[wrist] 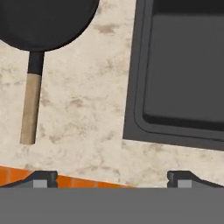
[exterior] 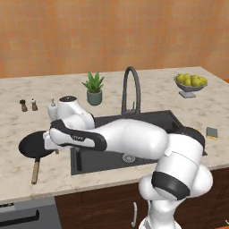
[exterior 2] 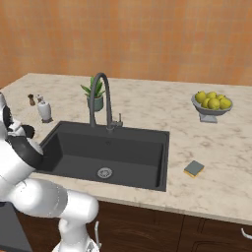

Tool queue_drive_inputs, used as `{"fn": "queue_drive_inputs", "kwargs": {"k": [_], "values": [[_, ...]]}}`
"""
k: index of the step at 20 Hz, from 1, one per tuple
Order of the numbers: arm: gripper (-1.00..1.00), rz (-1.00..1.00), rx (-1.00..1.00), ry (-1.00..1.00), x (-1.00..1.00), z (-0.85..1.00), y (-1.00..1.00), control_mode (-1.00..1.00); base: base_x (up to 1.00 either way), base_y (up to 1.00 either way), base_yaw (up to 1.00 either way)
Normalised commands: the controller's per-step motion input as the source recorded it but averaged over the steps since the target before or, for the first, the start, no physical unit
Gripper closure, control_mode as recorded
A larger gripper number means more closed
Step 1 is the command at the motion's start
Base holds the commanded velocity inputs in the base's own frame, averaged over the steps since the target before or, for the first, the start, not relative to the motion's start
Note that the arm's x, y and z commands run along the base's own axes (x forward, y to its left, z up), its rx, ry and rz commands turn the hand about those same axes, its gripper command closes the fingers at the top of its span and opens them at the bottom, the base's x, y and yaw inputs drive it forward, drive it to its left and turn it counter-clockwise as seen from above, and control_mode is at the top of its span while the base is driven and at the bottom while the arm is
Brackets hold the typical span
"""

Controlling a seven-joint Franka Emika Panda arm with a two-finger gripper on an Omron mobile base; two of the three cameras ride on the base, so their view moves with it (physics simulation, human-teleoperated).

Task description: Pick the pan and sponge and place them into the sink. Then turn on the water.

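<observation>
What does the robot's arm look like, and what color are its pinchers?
The arm is made of fat, rounded, shiny white segments, a bit like smooth sausages, joined by dark black bands at the joints. No loose cables or writing can be made out on it. At its end, the gripper has two small dark grey jaws, each with a lighter grey patch on it.

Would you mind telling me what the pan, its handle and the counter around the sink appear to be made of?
The pan looks like matte black coated metal: uniformly dark, no shine. Its handle looks like light unfinished wood, pale tan past a dark collar. The counter looks like polished stone, perhaps marble: cream with brownish mottling. The sink looks like dark grey matte composite or coated metal.
</observation>
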Motion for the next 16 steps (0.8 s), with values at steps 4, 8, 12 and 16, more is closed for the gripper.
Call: {"fn": "queue_drive_inputs", "kwargs": {"k": [4, 8, 12, 16], "values": [[-1.0, -0.04, -0.05, 0.0, 0.31, -0.53, 0.89, -1.0, 0.0, 0.0, 0.0], [-1.0, 0.0, -0.02, 0.0, 0.09, -0.2, 0.71, -1.0, 0.0, 0.0, 0.0], [-1.0, 0.0, 0.0, 0.04, 0.01, 0.0, 0.5, -1.0, 0.0, 0.0, 0.0], [-1.0, 0.0, 0.0, 0.12, 0.04, -0.09, 0.26, -1.0, 0.0, 0.0, 0.0]]}}
